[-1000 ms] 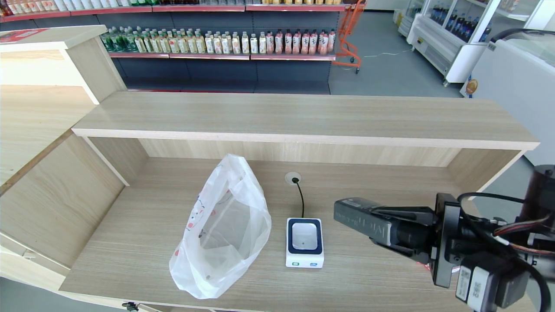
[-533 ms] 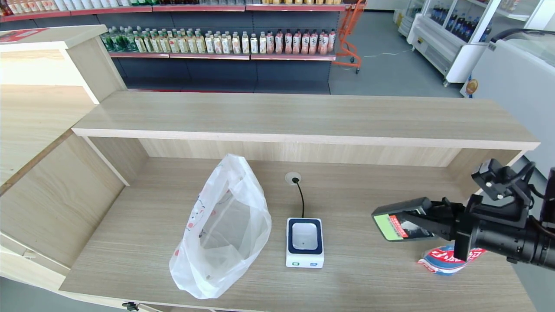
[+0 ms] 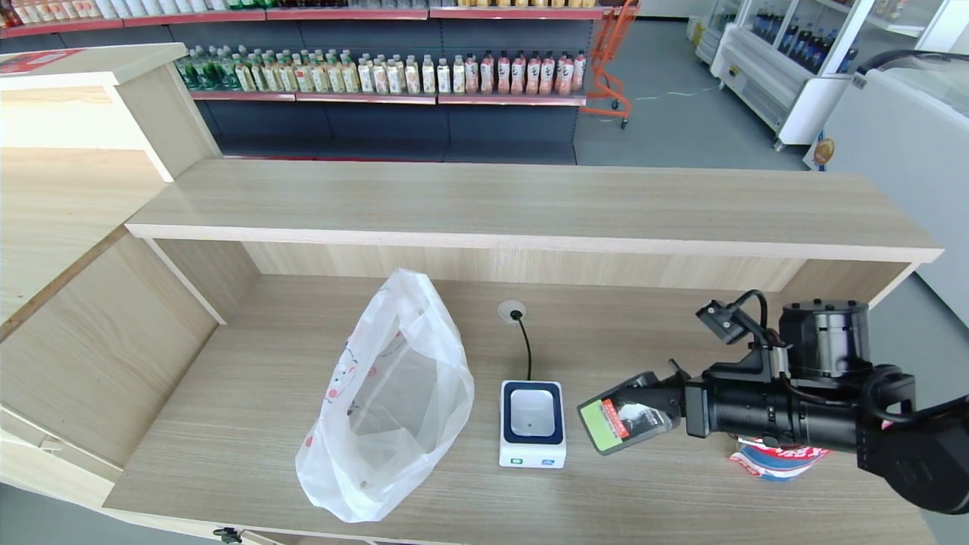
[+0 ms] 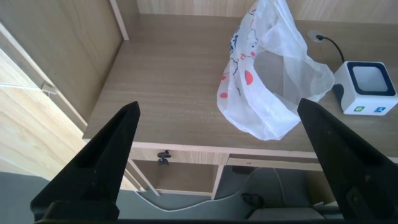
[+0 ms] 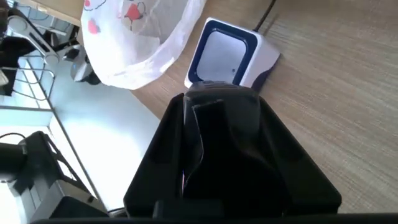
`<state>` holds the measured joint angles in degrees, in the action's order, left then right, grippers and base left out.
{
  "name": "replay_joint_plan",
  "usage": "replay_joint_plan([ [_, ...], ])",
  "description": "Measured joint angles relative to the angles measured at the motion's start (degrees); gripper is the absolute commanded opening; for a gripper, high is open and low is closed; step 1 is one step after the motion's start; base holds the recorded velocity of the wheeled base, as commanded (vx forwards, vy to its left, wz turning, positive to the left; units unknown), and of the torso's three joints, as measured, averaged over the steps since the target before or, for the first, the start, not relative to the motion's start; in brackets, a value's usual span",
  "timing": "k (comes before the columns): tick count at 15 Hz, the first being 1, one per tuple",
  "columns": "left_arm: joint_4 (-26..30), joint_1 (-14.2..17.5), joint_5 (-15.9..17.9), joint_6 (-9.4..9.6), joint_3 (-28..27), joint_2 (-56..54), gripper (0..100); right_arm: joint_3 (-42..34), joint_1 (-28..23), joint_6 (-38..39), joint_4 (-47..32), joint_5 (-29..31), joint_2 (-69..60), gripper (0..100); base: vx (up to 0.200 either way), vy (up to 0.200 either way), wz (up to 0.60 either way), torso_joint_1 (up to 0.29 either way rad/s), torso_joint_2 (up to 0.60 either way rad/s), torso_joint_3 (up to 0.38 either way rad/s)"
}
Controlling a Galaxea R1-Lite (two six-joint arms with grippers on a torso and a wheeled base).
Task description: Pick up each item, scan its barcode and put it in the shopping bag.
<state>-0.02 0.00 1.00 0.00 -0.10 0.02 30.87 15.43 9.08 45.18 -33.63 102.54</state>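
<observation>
Over the counter's (image 3: pixel 227 454) near edge the left gripper (image 4: pixel 219 109) hangs spread and empty. A red-and-blue packet (image 3: pixel 772 459) lies under the right arm. The right gripper (image 3: pixel 649 403) clamps a dark pack (image 3: pixel 622 418) just beside the scanner (image 3: pixel 531 421). I'd call this the scanning step. Next its barcode must face the window, then go into the shopping bag (image 3: pixel 386 393) at the scanner's left.

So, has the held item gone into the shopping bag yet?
No, the right gripper holds the packet beside the scanner, apart from the shopping bag.

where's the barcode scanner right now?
In the head view, the barcode scanner sits on the counter between the shopping bag on its left and the packet in the right gripper.
</observation>
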Motion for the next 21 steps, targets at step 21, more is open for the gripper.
replay_joint_plan([
  [21, -0.02, 0.00, 0.00, 0.00, 0.00, 0.00, 100, 18.32, 9.64, 2.41, 0.83, 5.25, 19.60, 0, 0.000, 0.000, 0.00, 0.000, 0.00, 0.000],
])
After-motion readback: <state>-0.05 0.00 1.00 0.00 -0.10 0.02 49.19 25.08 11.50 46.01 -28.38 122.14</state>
